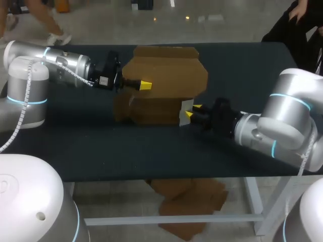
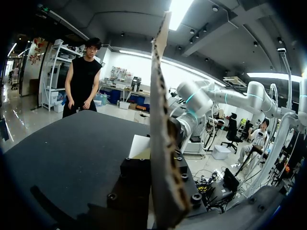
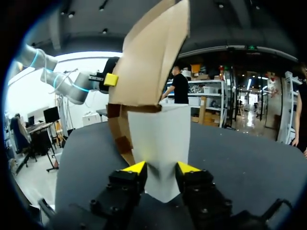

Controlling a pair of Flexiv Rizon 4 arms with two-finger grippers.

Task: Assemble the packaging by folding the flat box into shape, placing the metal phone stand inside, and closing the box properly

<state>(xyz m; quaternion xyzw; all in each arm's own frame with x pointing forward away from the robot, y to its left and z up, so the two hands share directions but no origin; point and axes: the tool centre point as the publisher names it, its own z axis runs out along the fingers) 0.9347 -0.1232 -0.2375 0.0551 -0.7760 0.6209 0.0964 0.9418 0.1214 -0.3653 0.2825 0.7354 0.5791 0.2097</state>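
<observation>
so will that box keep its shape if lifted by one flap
Probably not: the cardboard box is thin-walled and half open, so it would likely flex. It looks light and easy to tip; only the left gripper pinches a panel.

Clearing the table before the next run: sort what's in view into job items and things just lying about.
Job: cardboard box; the white phone stand, between the right hand's fingers; left hand, gripping a box panel. The phone stand is in view.
Lying about: only the dark table, as support.
</observation>
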